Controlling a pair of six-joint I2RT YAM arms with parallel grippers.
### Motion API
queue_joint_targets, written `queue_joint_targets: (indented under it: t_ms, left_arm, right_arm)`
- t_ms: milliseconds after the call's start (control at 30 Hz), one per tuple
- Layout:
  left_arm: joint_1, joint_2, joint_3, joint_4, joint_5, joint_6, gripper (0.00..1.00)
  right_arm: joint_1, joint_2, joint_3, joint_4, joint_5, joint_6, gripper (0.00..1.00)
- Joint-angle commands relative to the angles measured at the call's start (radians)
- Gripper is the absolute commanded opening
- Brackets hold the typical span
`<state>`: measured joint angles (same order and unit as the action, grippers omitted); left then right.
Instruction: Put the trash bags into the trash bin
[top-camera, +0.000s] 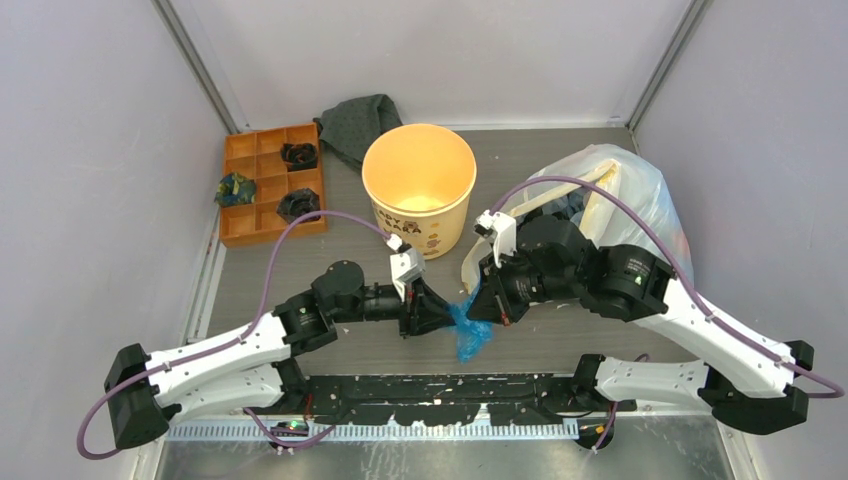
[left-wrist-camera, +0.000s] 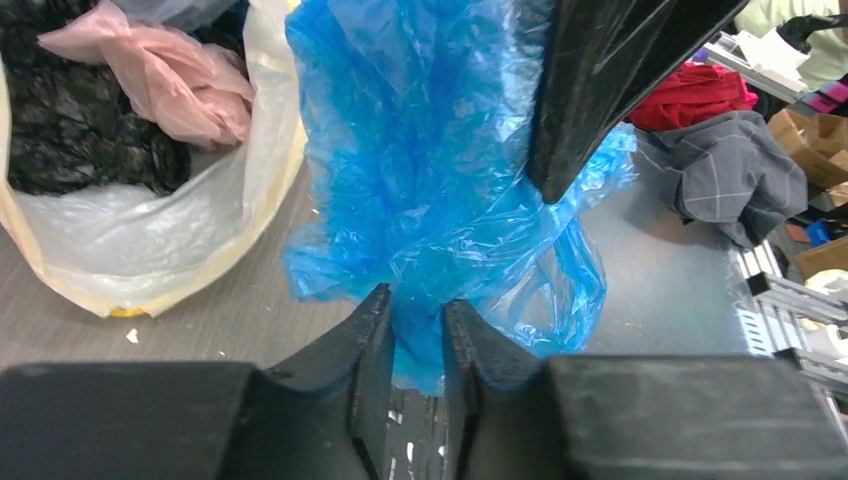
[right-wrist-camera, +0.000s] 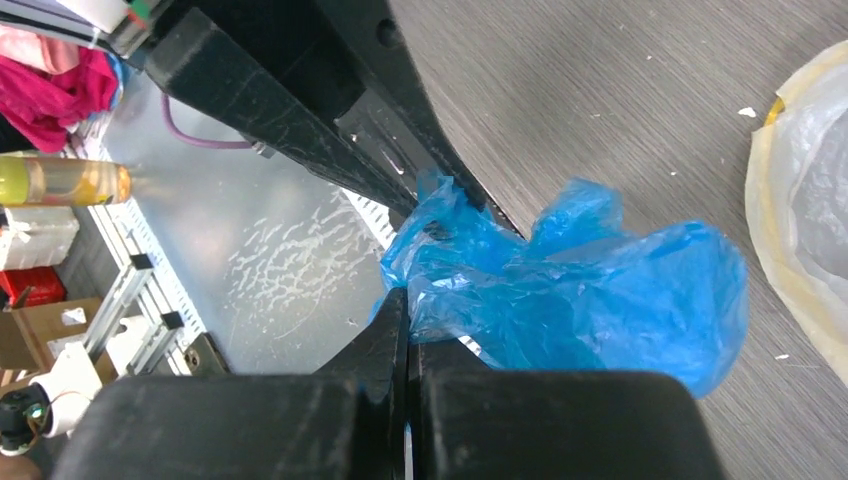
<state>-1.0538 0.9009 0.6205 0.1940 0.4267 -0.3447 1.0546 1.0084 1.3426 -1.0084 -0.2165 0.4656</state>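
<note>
The crinkly blue trash bag hangs bunched between my two grippers at the table's near middle. My left gripper is shut on a fold of the trash bag from the left; its jaws pinch the plastic with a narrow gap. My right gripper is shut tight on the bag's edge from the right. The cream-yellow trash bin stands upright and open behind the grippers, apart from them.
A whitish plastic sack with yellow patches lies at the right; it also shows in the left wrist view. An orange compartment tray sits back left. A dark cloth lies behind the bin.
</note>
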Motion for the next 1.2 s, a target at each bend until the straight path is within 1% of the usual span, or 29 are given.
queue_joint_targets:
  t_ms: [0, 33, 67, 133, 167, 233, 300, 367, 400, 467, 600, 667, 733, 867, 933, 1100, 1167]
  left_arm:
    - [-0.004, -0.012, 0.003, 0.082, -0.041, -0.054, 0.14]
    - [-0.005, -0.01, 0.006, 0.063, -0.056, -0.074, 0.03]
    - [-0.005, -0.008, 0.014, 0.035, -0.094, -0.096, 0.0]
    - [-0.005, -0.004, 0.019, -0.011, -0.195, -0.155, 0.0]
    - [-0.005, -0.001, 0.024, -0.04, -0.248, -0.196, 0.0]
    - [-0.005, 0.019, 0.044, -0.106, -0.326, -0.282, 0.0]
    - [-0.004, 0.052, 0.074, -0.181, -0.372, -0.352, 0.0]
    - [-0.004, 0.09, 0.097, -0.275, -0.416, -0.43, 0.0]
    - [-0.004, 0.104, 0.097, -0.29, -0.441, -0.48, 0.0]
    - [-0.004, 0.124, 0.085, -0.282, -0.442, -0.54, 0.0]
    - [-0.004, 0.143, 0.063, -0.268, -0.478, -0.673, 0.0]
    - [-0.005, 0.147, 0.066, -0.291, -0.506, -0.698, 0.0]
    - [-0.003, 0.142, 0.066, -0.322, -0.537, -0.715, 0.0]
    - [-0.004, 0.106, 0.029, -0.359, -0.597, -0.742, 0.0]
    - [-0.003, 0.076, -0.001, -0.368, -0.619, -0.758, 0.0]
    - [-0.003, 0.006, -0.046, -0.388, -0.65, -0.796, 0.0]
    - [-0.003, -0.022, -0.063, -0.391, -0.659, -0.807, 0.0]
  right_arm:
    - [0.005, 0.01, 0.008, -0.011, 0.103, 0.003, 0.04]
    - [0.006, 0.013, 0.007, -0.015, 0.143, 0.011, 0.11]
    - [0.006, 0.015, 0.005, -0.019, 0.194, 0.022, 0.21]
    - [0.006, 0.012, -0.004, -0.021, 0.314, 0.049, 0.49]
    - [0.006, 0.007, -0.009, -0.019, 0.37, 0.064, 0.59]
    - [0.005, -0.003, -0.023, -0.005, 0.451, 0.084, 0.69]
    - [0.006, -0.012, -0.034, 0.008, 0.533, 0.109, 0.79]
    - [0.006, -0.021, -0.047, 0.012, 0.607, 0.136, 0.84]
    - [0.007, -0.032, -0.059, 0.018, 0.64, 0.157, 0.86]
    - [0.006, -0.056, -0.103, 0.037, 0.672, 0.188, 0.86]
    - [0.006, -0.11, -0.237, 0.107, 0.677, 0.269, 0.87]
    - [0.01, -0.118, -0.308, 0.152, 0.634, 0.303, 0.86]
    - [0.043, -0.126, -0.376, 0.222, 0.622, 0.34, 0.84]
    - [0.151, -0.114, -0.459, 0.313, 0.718, 0.403, 0.81]
    - [0.18, -0.103, -0.489, 0.365, 0.763, 0.419, 0.8]
    - [0.201, -0.054, -0.57, 0.551, 0.743, 0.487, 0.74]
    - [0.207, -0.037, -0.595, 0.608, 0.741, 0.524, 0.7]
